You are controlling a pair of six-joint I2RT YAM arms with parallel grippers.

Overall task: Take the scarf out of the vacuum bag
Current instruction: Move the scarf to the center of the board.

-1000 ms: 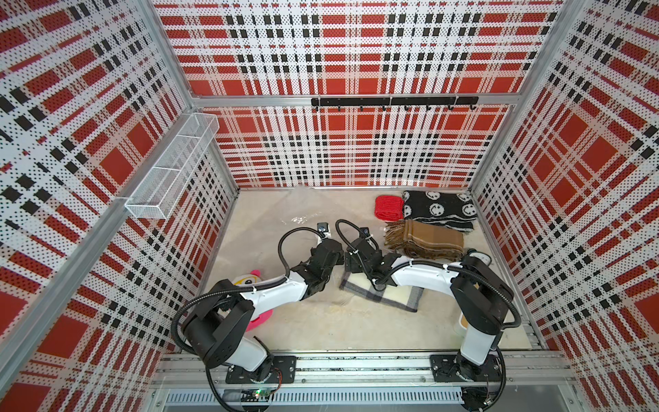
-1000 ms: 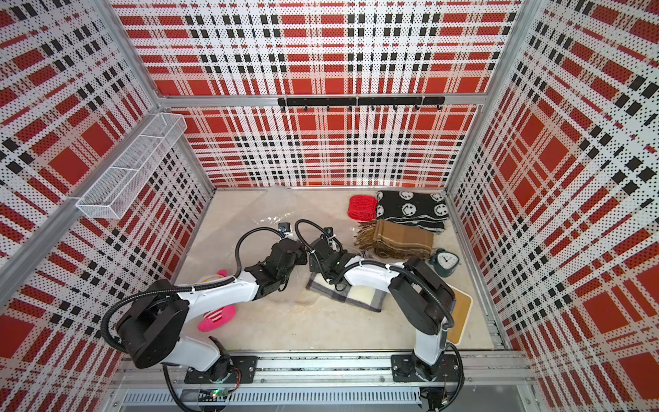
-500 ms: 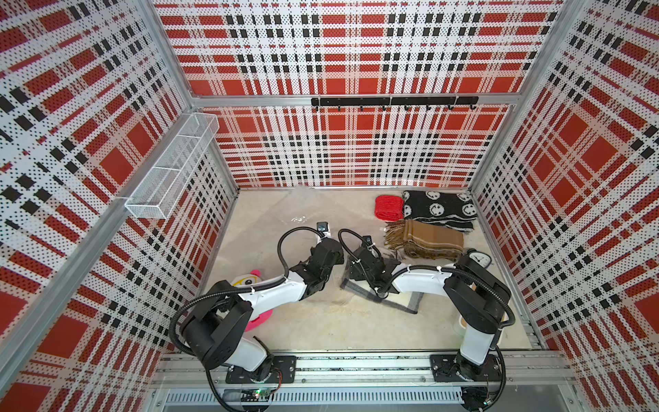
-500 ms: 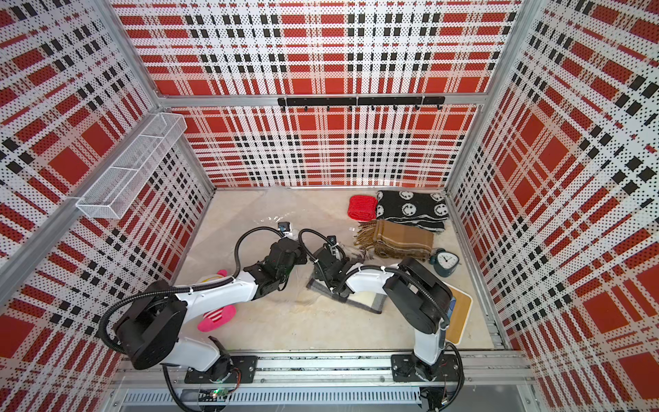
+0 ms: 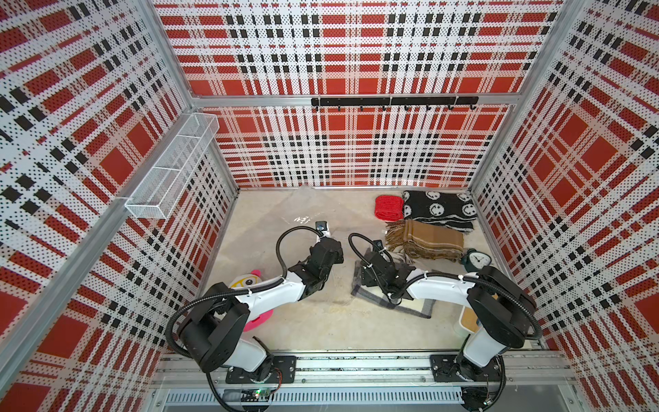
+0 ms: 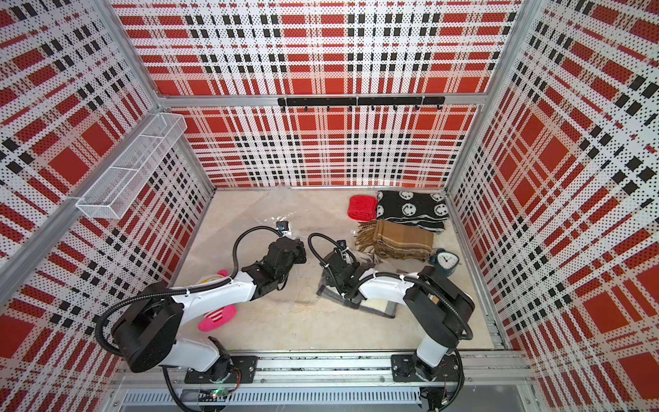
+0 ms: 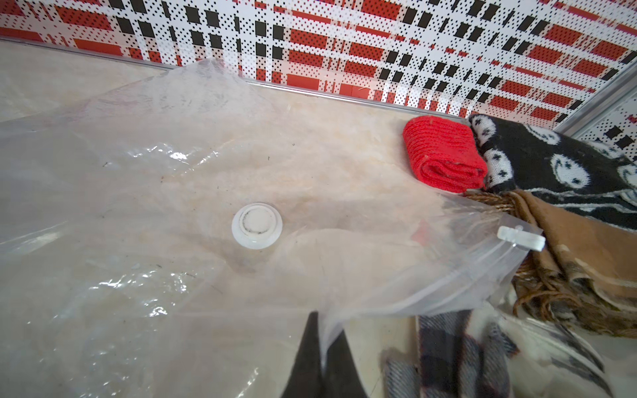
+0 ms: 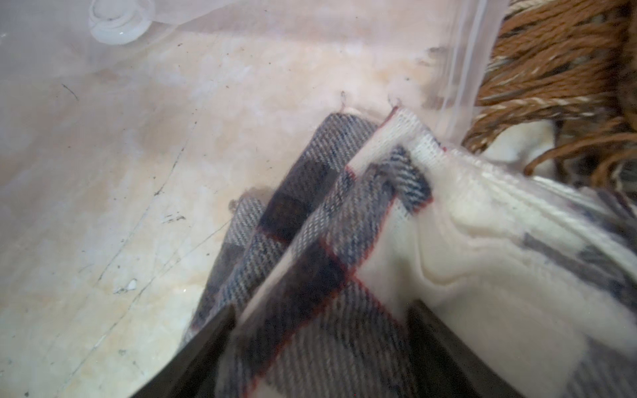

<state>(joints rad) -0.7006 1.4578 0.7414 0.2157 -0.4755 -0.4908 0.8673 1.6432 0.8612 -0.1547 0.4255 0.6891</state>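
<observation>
The vacuum bag (image 7: 172, 172) is clear crinkly plastic with a round white valve cap (image 7: 256, 225), spread over the table's middle and back (image 5: 303, 214). My left gripper (image 7: 324, 344) is shut on the bag's edge and holds it lifted near the zip mouth. The scarf (image 8: 344, 224) is cream with grey-black checks and thin red lines, and it lies right of centre in both top views (image 5: 413, 306) (image 6: 374, 306). My right gripper (image 8: 322, 310) is open around a raised fold of it. The scarf's corner reaches under the bag's lifted zip edge (image 8: 465, 69).
A red knit roll (image 5: 388, 207), a black smiley scarf (image 5: 438, 210) and a brown fringed scarf (image 5: 424, 242) lie at the back right. A dark green clock (image 5: 476, 259) stands beside them. A pink and white toy (image 6: 217, 317) lies under my left arm. A wire basket (image 5: 171, 171) hangs on the left wall.
The right gripper's jaws have narrowed around the scarf's fold, and the wrist has shifted right and down. The left gripper has stayed shut on the bag's edge.
</observation>
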